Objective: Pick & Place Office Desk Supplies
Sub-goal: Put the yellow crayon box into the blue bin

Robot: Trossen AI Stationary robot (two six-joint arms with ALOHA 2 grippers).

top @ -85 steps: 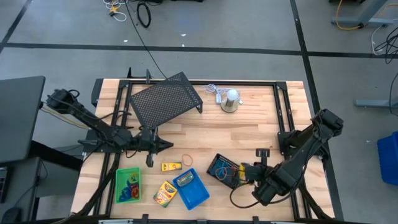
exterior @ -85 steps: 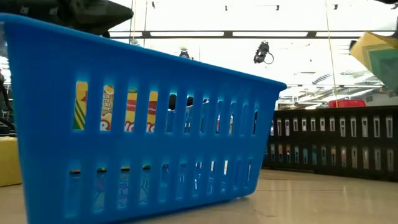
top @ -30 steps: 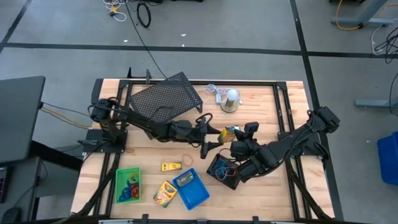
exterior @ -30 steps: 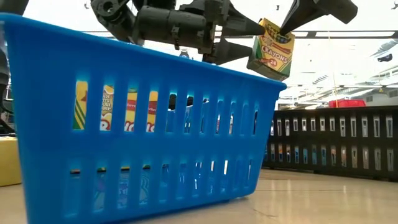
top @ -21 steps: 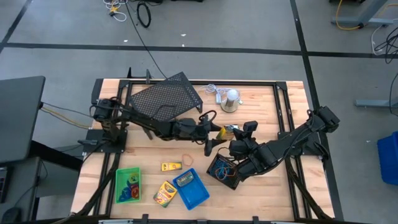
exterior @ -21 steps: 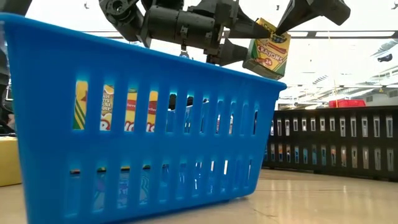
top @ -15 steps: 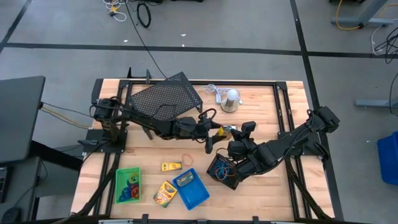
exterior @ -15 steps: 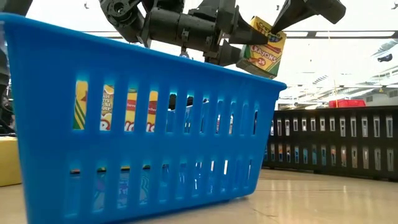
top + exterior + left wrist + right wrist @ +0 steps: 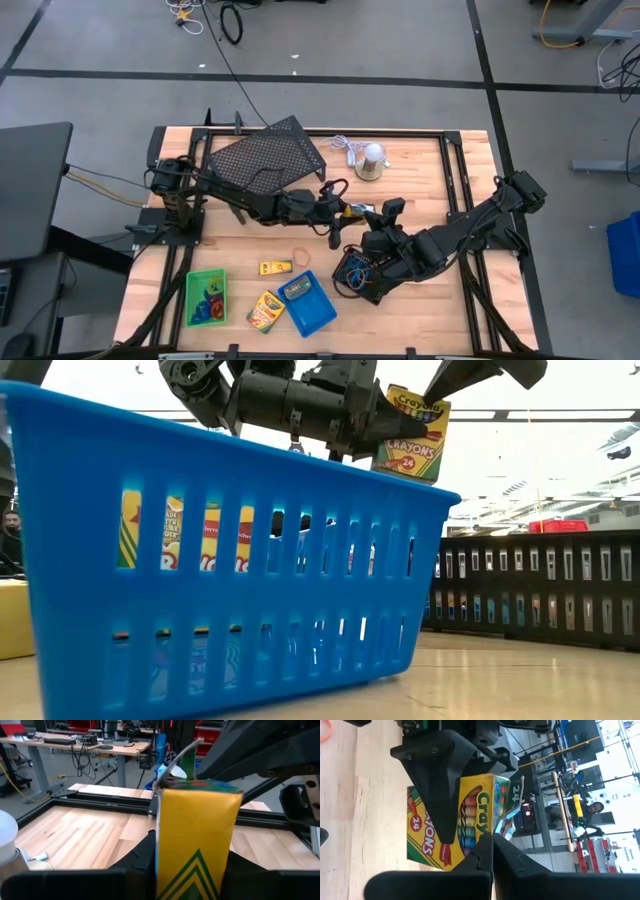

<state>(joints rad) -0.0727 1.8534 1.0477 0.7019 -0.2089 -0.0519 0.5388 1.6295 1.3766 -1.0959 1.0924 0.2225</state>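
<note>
Nearest the low cam is the blue tray (image 9: 230, 560), a crayon box showing thru its slots; above and behind it, mid-air over the table centre, the crayon box (image 9: 410, 435) is mid-handover. Right gripper (image 9: 487, 842) is pinched together on the box's top flap edge, while the left gripper (image 9: 338, 212) has its fingers (image 9: 437, 785) on both faces — closing on it, tho whether it's fully clamped I can't tell. To do this well, I'd judge: left should seat firmly across the flat faces before right lets go, and right should open straight, w/o twisting, as a flap grip can tear or swing the box. Box hangs near upright, slightly tilted — long axis roughly vertical, flap end up, label toward the low cam. Farther off: black mesh tray (image 9: 358, 272), green tray (image 9: 206, 297).
</note>
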